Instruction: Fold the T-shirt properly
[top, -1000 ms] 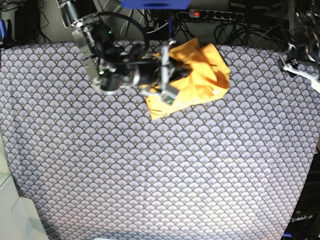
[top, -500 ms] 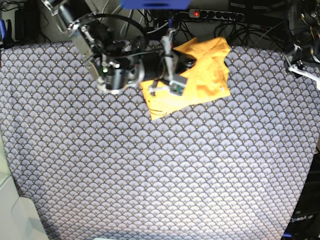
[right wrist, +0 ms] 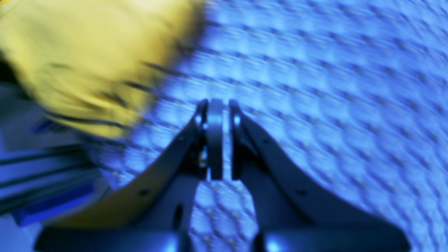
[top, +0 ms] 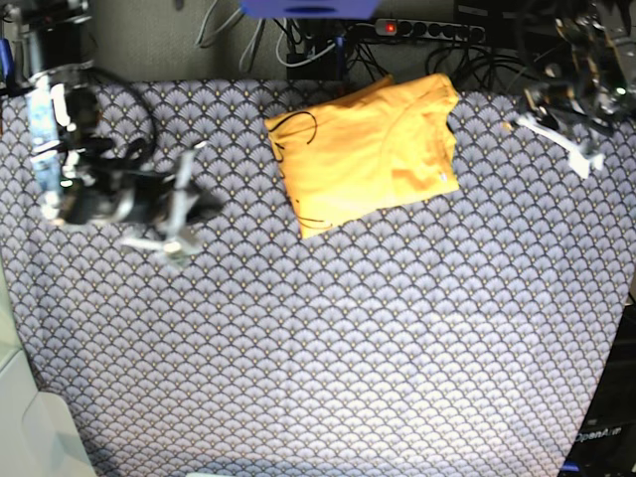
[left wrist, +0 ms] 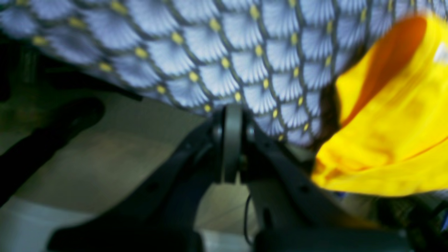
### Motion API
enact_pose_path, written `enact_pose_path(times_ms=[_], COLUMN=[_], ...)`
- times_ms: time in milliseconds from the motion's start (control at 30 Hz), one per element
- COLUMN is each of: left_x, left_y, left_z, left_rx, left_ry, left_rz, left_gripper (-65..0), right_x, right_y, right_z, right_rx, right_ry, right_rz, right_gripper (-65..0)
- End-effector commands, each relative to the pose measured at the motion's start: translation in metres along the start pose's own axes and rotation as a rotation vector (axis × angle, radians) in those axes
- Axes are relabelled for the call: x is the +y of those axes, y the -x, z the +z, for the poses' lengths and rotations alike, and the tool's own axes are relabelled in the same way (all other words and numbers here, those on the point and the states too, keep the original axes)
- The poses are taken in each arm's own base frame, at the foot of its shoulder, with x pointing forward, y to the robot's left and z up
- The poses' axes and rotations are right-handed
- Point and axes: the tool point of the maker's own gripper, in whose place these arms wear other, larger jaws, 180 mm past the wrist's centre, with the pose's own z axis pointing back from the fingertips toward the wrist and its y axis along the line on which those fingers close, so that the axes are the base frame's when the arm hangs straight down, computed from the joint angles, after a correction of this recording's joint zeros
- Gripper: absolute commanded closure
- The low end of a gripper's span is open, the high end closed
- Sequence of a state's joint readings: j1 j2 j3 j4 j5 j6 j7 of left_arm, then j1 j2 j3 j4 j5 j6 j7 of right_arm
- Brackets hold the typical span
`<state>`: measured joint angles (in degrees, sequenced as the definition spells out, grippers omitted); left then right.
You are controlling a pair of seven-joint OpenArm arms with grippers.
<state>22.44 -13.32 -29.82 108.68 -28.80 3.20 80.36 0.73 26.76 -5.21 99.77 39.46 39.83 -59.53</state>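
Note:
The yellow-orange T-shirt [top: 363, 149] lies folded into a rough rectangle at the back middle of the table, with no gripper on it. My right gripper [top: 199, 207] hovers blurred well to the shirt's left. In the right wrist view its jaws are shut [right wrist: 215, 105] with nothing between them, and the T-shirt [right wrist: 87, 52] is off to the upper left. My left gripper [top: 542, 119] sits by the table's back right edge. In the left wrist view it is shut [left wrist: 229, 112] and empty, with the T-shirt [left wrist: 392, 122] close on the right.
The blue-grey scale-patterned cloth [top: 328, 338] covers the whole table. Cables and a power strip [top: 427, 28] run behind the back edge. A pale surface [top: 25, 417] borders the front left corner.
My right arm has let go of the T-shirt and swung away to the left. The shirt now lies flatter. My left gripper has gone from open to shut and shifted slightly inward.

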Motion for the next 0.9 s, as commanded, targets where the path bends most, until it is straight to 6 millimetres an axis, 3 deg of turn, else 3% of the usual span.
enact_pose_path(times_ms=[0,167,667,867], left_x=[-0.009,-0.044,-0.098,-0.12], left_y=[-0.001,0.0,-0.001,-0.002], left_z=[0.0,-0.014,-0.076,-0.074], left_rx=[-0.007,-0.007,0.084,0.1], left_ry=[0.016,0.049,0.069,0.12], left_rz=[-0.022,-0.03,-0.051,-0.044], left_gripper=[0.0,0.0,0.0,0.0], right_x=[-0.009,-0.036,-0.008,-0.003], right_y=[-0.009,0.007,0.054,0.06], right_z=[0.011,0.033,0.028,0.027], right_rx=[-0.047,-0.056,0.03,0.04], right_ry=[0.024,0.122,0.071,0.06], right_rz=[-0.002,-0.082,-0.153,-0.161], right_gripper=[-1.4,-1.4,-1.4,-1.4])
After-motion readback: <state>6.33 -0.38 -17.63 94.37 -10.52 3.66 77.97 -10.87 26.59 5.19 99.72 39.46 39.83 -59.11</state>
